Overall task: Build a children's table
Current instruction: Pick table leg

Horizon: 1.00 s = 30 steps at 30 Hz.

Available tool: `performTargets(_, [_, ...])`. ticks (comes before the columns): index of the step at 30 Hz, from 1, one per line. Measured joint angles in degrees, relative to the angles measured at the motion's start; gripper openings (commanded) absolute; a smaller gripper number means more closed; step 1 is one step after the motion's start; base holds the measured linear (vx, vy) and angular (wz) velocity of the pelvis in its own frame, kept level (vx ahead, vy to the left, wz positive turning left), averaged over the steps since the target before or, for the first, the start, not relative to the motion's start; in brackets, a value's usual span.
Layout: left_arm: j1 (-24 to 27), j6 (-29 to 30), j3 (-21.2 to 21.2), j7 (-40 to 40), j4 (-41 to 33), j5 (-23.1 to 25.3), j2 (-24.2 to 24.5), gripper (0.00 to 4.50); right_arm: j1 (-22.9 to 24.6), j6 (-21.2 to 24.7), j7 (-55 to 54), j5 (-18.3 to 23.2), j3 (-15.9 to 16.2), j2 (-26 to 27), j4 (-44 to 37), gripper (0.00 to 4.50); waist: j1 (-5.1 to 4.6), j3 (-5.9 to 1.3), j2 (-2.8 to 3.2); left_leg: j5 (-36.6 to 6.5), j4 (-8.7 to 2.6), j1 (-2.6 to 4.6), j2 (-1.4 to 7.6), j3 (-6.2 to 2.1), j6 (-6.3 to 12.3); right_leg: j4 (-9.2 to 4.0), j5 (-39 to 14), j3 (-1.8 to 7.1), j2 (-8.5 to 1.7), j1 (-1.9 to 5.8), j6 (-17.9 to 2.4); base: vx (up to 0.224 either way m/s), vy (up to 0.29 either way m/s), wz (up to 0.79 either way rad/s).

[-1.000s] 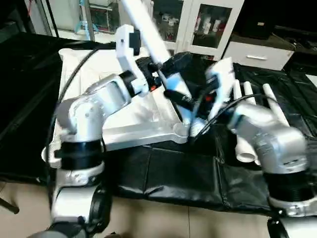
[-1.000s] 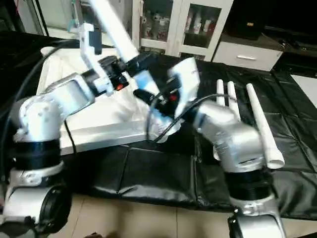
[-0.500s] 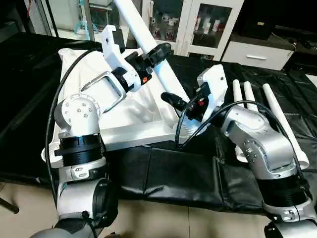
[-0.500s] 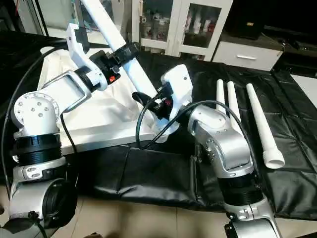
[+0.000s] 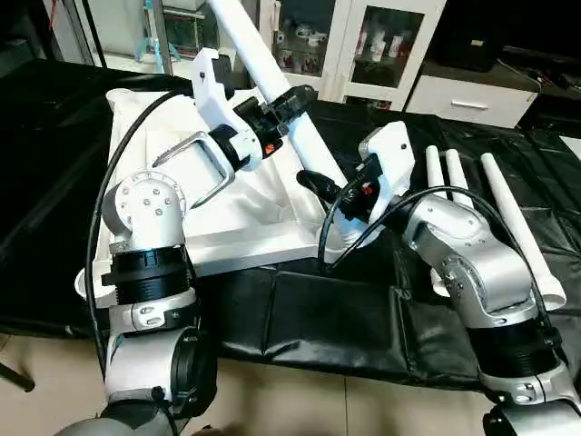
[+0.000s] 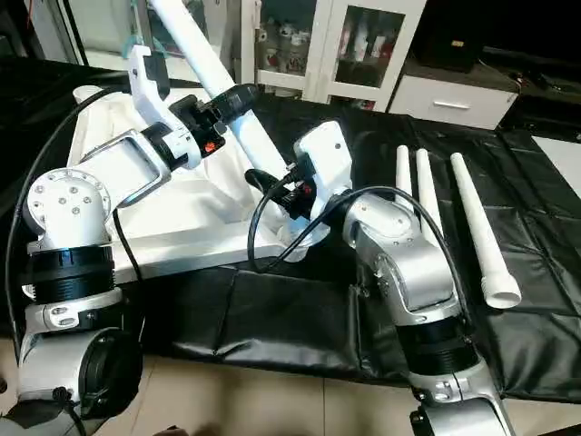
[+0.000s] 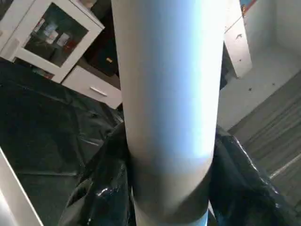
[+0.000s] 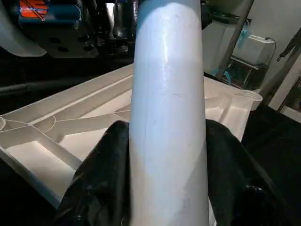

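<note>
The children's table lies in parts on the black cover. Its white tabletop (image 5: 238, 218) is upside down with the ribbed underside up. One white leg (image 5: 252, 41) rises tilted from the near right corner socket (image 5: 338, 238). High on that leg, my left gripper (image 5: 292, 96) is shut around it, black fingers (image 7: 106, 188) pressed against both sides. My right gripper (image 5: 315, 183) is shut on the same leg just above the socket, its fingers (image 8: 101, 179) hugging the tube. Three more legs (image 6: 481, 232) lie side by side to the right.
The black-covered work table (image 5: 327, 318) ends at its front edge near my body, with tiled floor (image 5: 272, 400) below. Glass-door cabinets (image 5: 381, 45) and a white drawer unit (image 5: 472, 100) stand behind the table. The cover's far left (image 5: 45, 163) is bare.
My left gripper's fingers have closed in around the upper part of the leg. The right gripper has kept its hold low on the leg. The arms have steadied.
</note>
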Motion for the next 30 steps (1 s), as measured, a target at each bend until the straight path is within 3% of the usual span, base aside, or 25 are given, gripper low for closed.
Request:
performTargets(10, [0.16,-0.91,-0.43,0.57,0.09,0.16,0.43,1.81,-0.92,-1.68,0.52,-0.35,-0.32,0.6,-0.01,3.24,-0.01,0.0,0.0,0.0,0.0,0.01,0.0,0.0,0.0,0.01,0.0,0.0,0.0,0.0,0.0,0.0,0.0,0.0])
performTargets(12, [0.25,-1.24,-0.96,-0.03,0.09,0.3,1.12,1.81,-0.93,-1.11,0.59,1.5,-1.07,1.18,-0.12,3.37,-0.01,0.0,0.0,0.0,0.0,0.01,0.0,0.0,0.0,0.0,0.0,0.0,0.0,0.0,0.0,0.0,0.0,0.0])
performTargets(16, [1.03,-1.63,-2.85,-2.44,0.08,1.05,3.53,1.8,-2.41,1.75,0.77,6.35,-5.93,1.27,-0.25,3.7,0.01,0.0,0.0,0.0,0.01,0.0,0.0,0.0,0.01,0.02,0.0,0.01,0.0,-0.01,0.0,0.0,0.0,0.0])
performTargets(17, [1.72,-2.12,-4.44,-5.71,-0.11,1.24,6.0,1.8,-4.29,3.3,1.41,8.65,-9.02,-0.04,0.35,3.76,0.02,0.0,0.0,0.0,0.01,0.02,0.0,0.0,0.0,0.02,0.01,0.01,0.0,-0.01,0.01,0.0,0.0,0.0])
performTargets(20, [2.56,-2.59,-5.49,-11.77,-1.06,1.12,9.48,1.8,-6.92,5.24,3.29,11.16,-13.85,-4.17,2.17,3.76,0.16,-0.01,-0.03,0.0,0.01,0.03,0.0,0.0,0.0,0.03,0.0,0.0,0.0,0.0,0.01,0.0,0.0,0.0])
performTargets(24, [2.54,-2.4,-6.64,-19.13,-1.79,-0.17,13.8,1.8,-6.0,8.96,9.83,13.58,-14.7,-10.24,5.57,3.76,0.15,-0.01,-0.02,0.0,0.01,0.01,-0.01,0.03,0.01,0.01,0.0,0.01,0.0,0.0,0.01,0.0,0.0,0.0])
performTargets(30, [2.5,-2.77,-10.64,-28.15,-2.06,-1.21,16.71,1.8,-4.22,14.85,19.34,20.03,-14.98,-12.66,6.48,3.76,0.03,0.0,-0.02,0.01,0.01,0.04,0.0,0.03,0.02,0.06,0.01,0.01,0.0,0.0,0.0,0.0,0.0,0.0])
